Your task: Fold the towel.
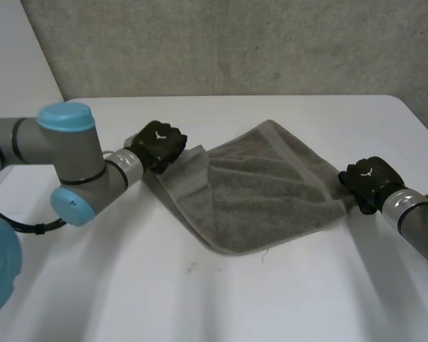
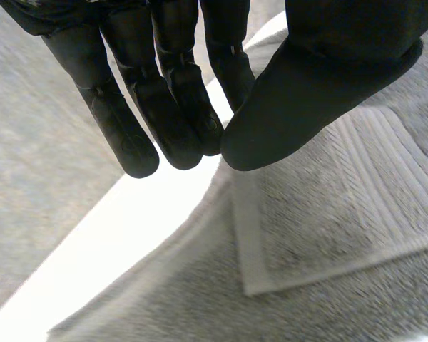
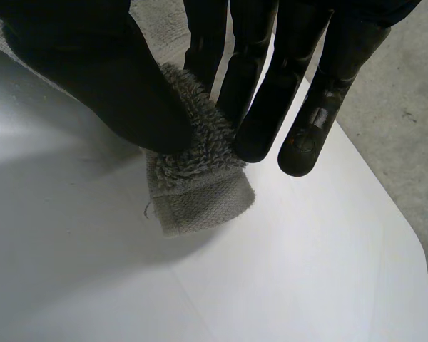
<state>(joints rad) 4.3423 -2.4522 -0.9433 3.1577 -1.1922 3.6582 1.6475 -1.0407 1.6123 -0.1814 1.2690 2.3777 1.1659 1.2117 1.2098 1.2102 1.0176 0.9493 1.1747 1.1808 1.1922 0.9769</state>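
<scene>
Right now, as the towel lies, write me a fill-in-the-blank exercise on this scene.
1. The right robot hand pinches a ____ of the towel between its thumb and fingers.
2. The towel lies on a ____ table.
3. The towel's colour is ____.

Missing words: corner; white; grey.

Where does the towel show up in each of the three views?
Head view: towel spread mid-table between left hand and right hand.
Left wrist view: hemmed towel beneath the left hand.
Right wrist view: towel corner pinched by the right hand's thumb and fingers.
Shared landmark: the white table.
</scene>
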